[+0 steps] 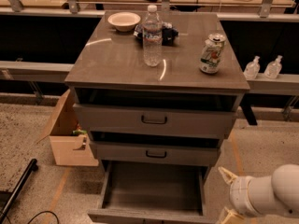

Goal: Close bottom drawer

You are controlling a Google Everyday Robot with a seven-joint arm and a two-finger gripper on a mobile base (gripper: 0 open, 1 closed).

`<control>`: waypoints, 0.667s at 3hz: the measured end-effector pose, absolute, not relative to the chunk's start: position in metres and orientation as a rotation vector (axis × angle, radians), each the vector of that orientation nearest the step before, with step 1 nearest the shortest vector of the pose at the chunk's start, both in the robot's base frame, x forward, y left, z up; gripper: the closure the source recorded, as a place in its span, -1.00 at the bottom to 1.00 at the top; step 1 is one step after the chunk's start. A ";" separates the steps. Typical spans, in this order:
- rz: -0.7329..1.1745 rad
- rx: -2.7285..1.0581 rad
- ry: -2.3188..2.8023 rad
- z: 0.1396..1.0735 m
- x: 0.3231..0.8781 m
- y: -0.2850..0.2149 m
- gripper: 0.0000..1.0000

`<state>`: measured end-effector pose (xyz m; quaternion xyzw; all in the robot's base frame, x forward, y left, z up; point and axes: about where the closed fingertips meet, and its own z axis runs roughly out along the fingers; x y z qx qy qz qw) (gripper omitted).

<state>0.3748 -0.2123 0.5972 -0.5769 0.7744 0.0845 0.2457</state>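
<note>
The bottom drawer (153, 188) is pulled far out at the bottom centre of the frame, under the middle drawer (154, 154). Just beside its right side, in the lower right corner, the claw (226, 195) hangs spread and empty. A water bottle (152, 36) stands on the desk (117, 64) above.

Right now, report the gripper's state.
Gripper: open, fingers spread, holding nothing, low to the right of the pulled-out bottom drawer.

The grey worktop (117, 64) carries a bowl (124, 21) at back left, a water bottle (152, 36) near the middle, a dark bundle (170, 33) just behind it and a can (211, 54) at right, while the gripper (228, 195) hangs far below its right edge, jaws apart.
</note>
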 end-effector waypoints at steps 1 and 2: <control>0.262 -1.553 2.012 0.535 0.377 -0.192 -1.00; 0.278 -1.607 1.862 0.482 0.389 -0.162 -1.00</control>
